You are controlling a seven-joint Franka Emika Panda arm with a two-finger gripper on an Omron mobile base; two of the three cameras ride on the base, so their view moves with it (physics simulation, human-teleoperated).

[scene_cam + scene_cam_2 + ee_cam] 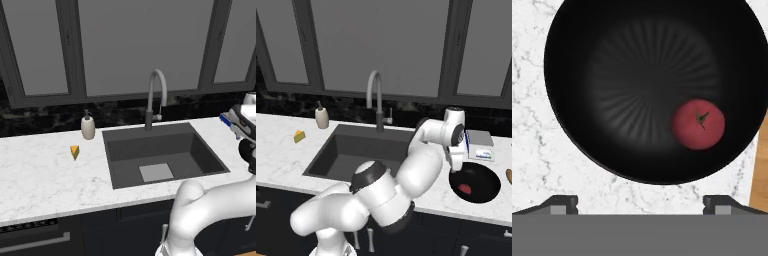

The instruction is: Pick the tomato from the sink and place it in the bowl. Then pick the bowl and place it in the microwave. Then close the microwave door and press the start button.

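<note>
Your gripper [640,202] spread wide, empty, above bowl [612,60] on surface [532,150]; tomato [698,124] lies inside, off-centre below: drop looks done, bowl pick next.

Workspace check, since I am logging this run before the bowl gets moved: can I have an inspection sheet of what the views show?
Surface: white marble counter, dark sink set in it, faucet behind.
Job's things: tomato lies inside the black bowl, off centre; bowl stands on the counter right of the sink.
Clutter: yellow wedge, soap dispenser, a blue-edged scale behind the bowl.
Gripper: gripper open, above the bowl, holding nothing.
Cables: nothing seen.
Surroundings: dark windows, black backsplash, dark cabinets below.
</note>
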